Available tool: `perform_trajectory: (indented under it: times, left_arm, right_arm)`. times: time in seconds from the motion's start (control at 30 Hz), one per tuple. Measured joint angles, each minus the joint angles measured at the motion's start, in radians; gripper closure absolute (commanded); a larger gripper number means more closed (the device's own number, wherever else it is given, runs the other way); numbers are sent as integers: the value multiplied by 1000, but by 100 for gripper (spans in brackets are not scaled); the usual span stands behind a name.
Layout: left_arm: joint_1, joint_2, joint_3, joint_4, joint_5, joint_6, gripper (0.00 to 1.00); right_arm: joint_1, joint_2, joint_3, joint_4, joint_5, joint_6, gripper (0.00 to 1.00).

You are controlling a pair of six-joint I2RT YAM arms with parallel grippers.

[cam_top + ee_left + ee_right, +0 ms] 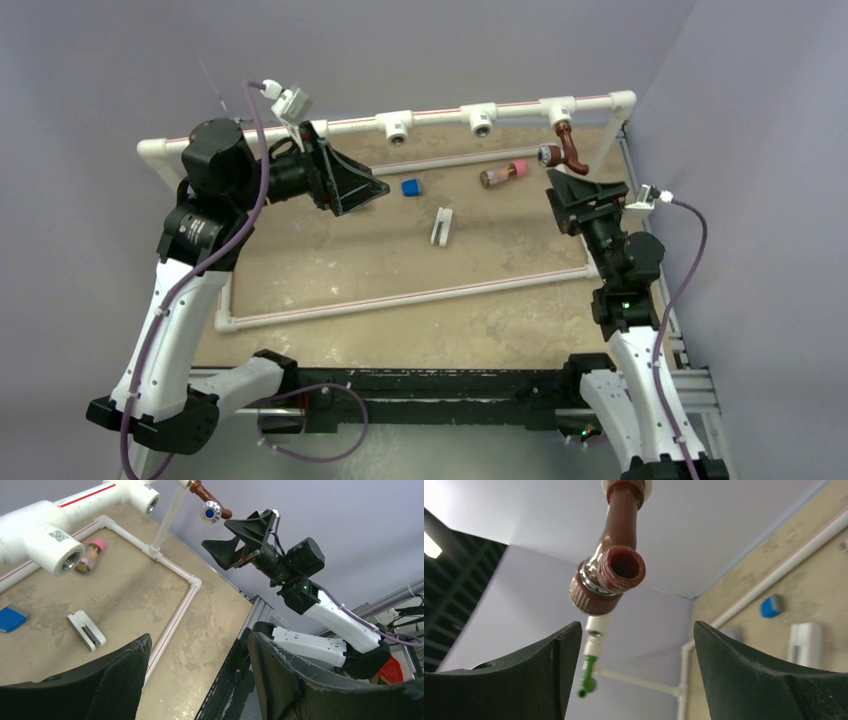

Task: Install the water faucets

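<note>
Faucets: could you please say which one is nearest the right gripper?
The reddish-brown faucet, right before the right gripper; the green faucet hangs far beyond it.

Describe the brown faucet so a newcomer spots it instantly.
Find the white pipe rail along the far edge of the table, then its right-most tee. The faucet hangs from that tee: a bent reddish-brown tap with a blue-centred knob, unlike the bare tees beside it and the pink-capped cylinder lying nearby.
</note>
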Motion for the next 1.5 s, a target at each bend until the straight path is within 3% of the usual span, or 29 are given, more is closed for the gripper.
perform_trajectory:
  times: [0.4,0.6,0.93,1.2,1.5]
  left_arm:
    - [-1,-27,-1,-13,-17,23,29]
    - [-15,-43,-5,-13,-18,34,28]
    - [-123,-49,-5,-37,-83,79,27]
    - [-172,-72,-14,-51,-130,103,27]
    - [-198,-72,-15,-59,-170,128,26]
  right_arm:
    - [-6,-37,251,-360,58,-858,13]
    - [-2,-72,304,-426,101,-1152,15]
    - [184,50,441,-566,160,-1647,12]
    - [293,45,406,-529,318,-2010,11]
    - [360,3,187,-283,519,-2417,12]
